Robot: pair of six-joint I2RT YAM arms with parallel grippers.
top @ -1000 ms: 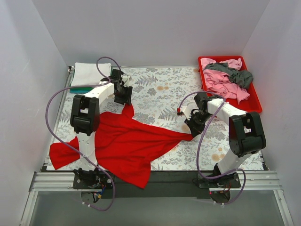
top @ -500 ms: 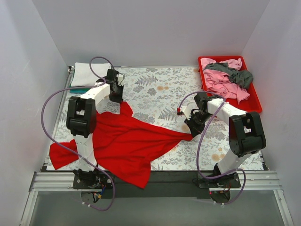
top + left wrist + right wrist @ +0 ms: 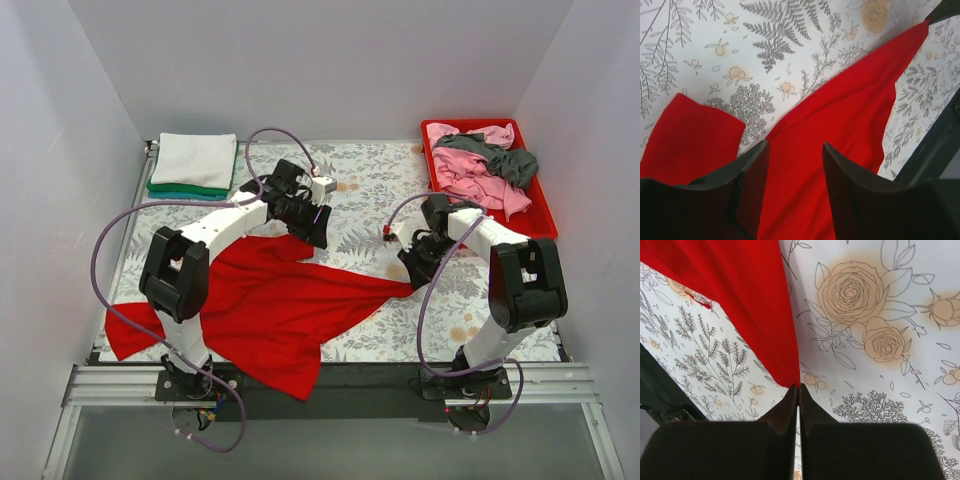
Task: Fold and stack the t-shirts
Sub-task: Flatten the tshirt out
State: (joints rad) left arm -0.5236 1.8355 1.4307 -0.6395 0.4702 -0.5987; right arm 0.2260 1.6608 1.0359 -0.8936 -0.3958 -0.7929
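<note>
The red t-shirt point(image 3: 260, 310) lies unfolded on the near left part of the table point(image 3: 360, 190). It is bright, plain and creased, and its near hem hangs over the table's front edge between the two arm bases. One sleeve reaches towards the left edge. From the body, the cloth narrows to a drawn-out point that runs right across the middle of the table.

That point ends in the right gripper point(image 3: 412, 272). In the right wrist view its fingers are pressed together on the tip of the red cloth point(image 3: 740, 290), low against the table top.

The left gripper point(image 3: 794, 146) hangs over the far edge of the shirt, near the table's middle. Its fingers point(image 3: 757, 165) stand apart with nothing between them. Below them the left wrist view shows a flat red sleeve to the left and the long red band of cloth point(image 3: 840, 125) running up to the right.

The table top is white, printed with grey ferns and pale orange roses.

At the far left corner a folded white t-shirt point(image 3: 193, 160) sits on a folded green t-shirt point(image 3: 180, 189). At the far right a red tray point(image 3: 540, 215) holds a crumpled pink t-shirt point(image 3: 470, 175) with a dark grey t-shirt point(image 3: 505, 160) tangled in it.

Plain pale grey walls point(image 3: 320, 70) close the table in on three sides.
</note>
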